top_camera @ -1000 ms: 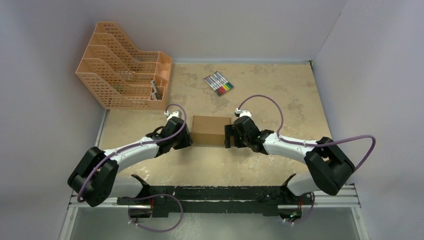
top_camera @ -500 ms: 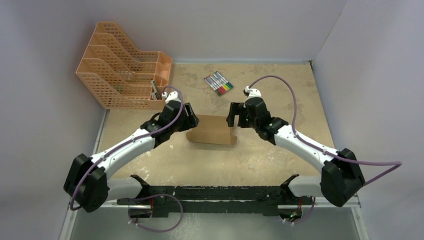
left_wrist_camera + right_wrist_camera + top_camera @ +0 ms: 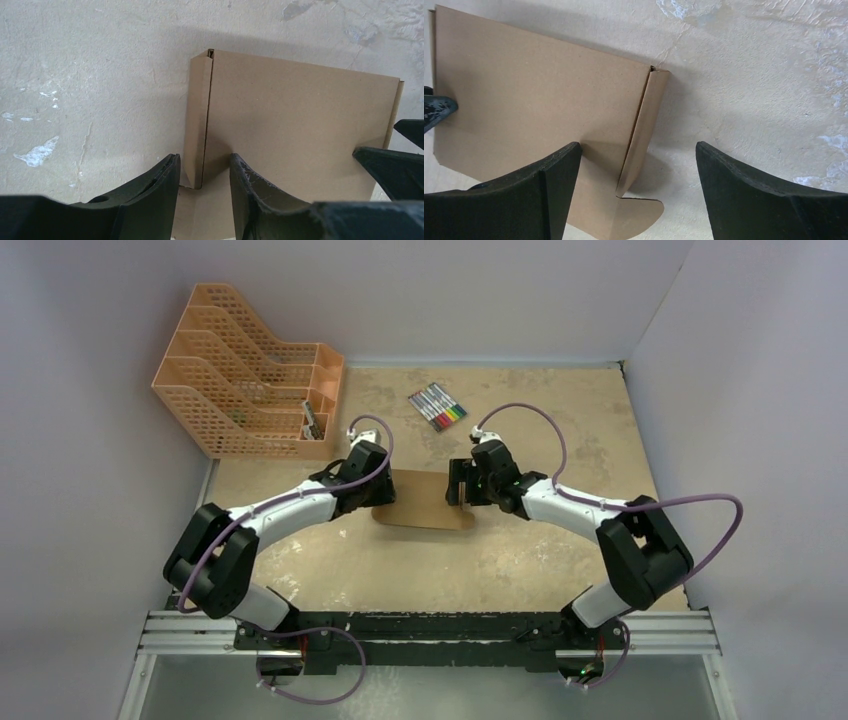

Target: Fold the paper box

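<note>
The paper box [image 3: 425,502] is brown cardboard lying mid-table, with its main panel flat and both side flaps raised. My left gripper [image 3: 378,488] is at its left end, open, its fingers either side of the upright left flap [image 3: 197,120]. My right gripper [image 3: 458,485] is at the right end, wide open. In the right wrist view one finger [image 3: 549,185] is over the panel, the other [image 3: 744,185] is over bare table, and the right flap [image 3: 644,125] stands between them. A rounded tab [image 3: 644,212] lies flat at the near corner.
An orange mesh file rack [image 3: 250,370] stands at the back left. A row of coloured markers [image 3: 437,406] lies behind the box. Grey walls close in the table on the left, back and right.
Both grippers moved a little up and towards the far side of the box, and are still at its two ends. The box now shows rounded tabs along its near edge.
</note>
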### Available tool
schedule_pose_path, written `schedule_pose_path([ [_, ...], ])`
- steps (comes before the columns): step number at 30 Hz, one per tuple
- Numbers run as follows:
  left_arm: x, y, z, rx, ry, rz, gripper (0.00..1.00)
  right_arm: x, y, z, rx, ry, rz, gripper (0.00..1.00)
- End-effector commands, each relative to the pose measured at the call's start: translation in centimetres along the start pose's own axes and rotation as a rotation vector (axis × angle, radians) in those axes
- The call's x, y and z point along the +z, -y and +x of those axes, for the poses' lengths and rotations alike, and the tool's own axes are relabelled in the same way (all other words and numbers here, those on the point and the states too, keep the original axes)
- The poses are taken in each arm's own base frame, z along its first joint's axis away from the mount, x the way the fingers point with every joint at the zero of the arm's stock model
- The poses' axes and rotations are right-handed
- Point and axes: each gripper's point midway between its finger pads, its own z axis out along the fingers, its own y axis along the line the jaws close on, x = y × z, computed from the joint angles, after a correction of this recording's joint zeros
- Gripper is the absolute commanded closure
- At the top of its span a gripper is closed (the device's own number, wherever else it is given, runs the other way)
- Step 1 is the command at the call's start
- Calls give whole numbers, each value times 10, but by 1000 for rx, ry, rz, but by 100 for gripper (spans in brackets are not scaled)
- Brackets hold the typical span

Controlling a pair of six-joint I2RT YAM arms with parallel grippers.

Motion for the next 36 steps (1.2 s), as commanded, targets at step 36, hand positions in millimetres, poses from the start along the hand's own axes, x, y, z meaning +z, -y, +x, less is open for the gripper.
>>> schedule_pose_path([
  [36,-50,-4,-5,-38,42,87,43,-56,-26,0,-177,46,-226,3],
])
